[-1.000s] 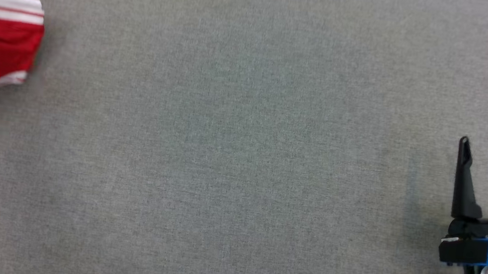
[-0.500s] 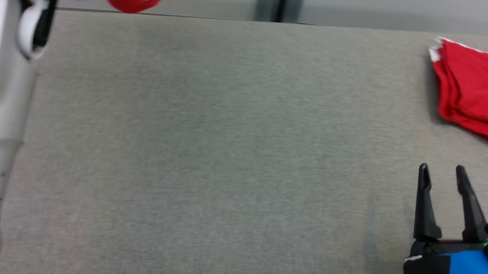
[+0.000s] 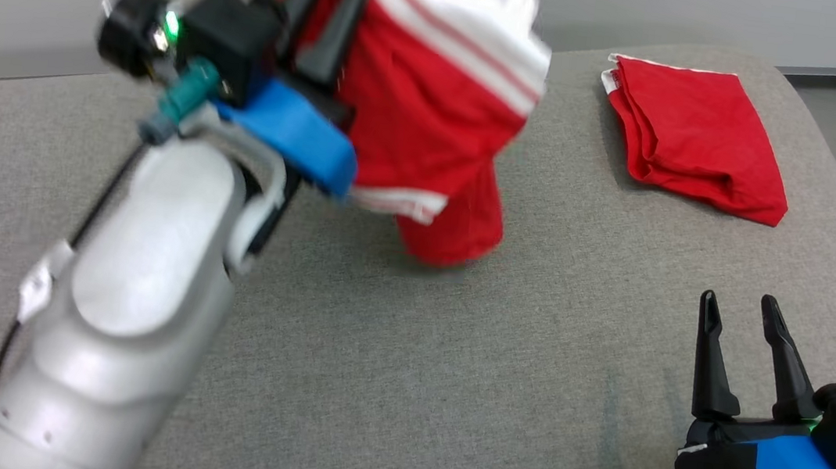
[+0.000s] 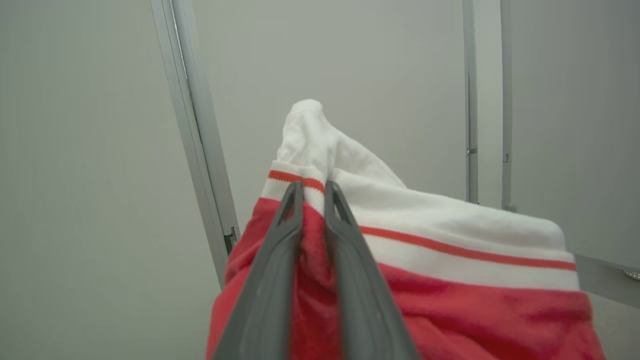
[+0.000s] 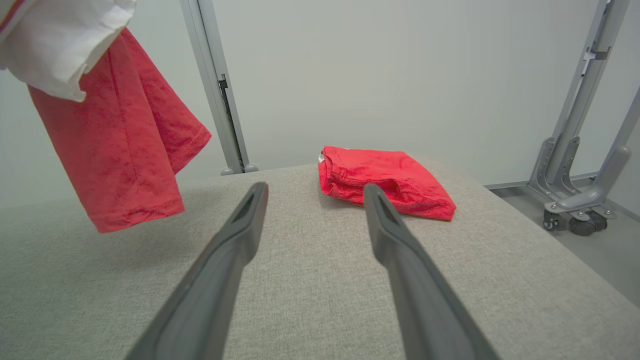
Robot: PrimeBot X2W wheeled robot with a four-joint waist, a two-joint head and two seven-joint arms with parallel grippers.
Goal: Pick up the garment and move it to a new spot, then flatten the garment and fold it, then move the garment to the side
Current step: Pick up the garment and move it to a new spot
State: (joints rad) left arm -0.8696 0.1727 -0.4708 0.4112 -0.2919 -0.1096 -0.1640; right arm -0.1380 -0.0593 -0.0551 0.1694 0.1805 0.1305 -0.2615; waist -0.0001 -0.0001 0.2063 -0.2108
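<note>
Left gripper (image 4: 312, 186) up at far left, clenched on the red-and-white garment (image 3: 432, 110) hanging over the grey table (image 3: 447, 395), right gripper (image 3: 739, 306) near right, released, empty, folded red cloth (image 3: 701, 137) far right

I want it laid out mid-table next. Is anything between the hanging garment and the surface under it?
Nothing visible does. The garment hangs from the left gripper over bare table. The folded red cloth lies at the far right, and the right gripper, jaws open, sits at the near right, both apart from it.
</note>
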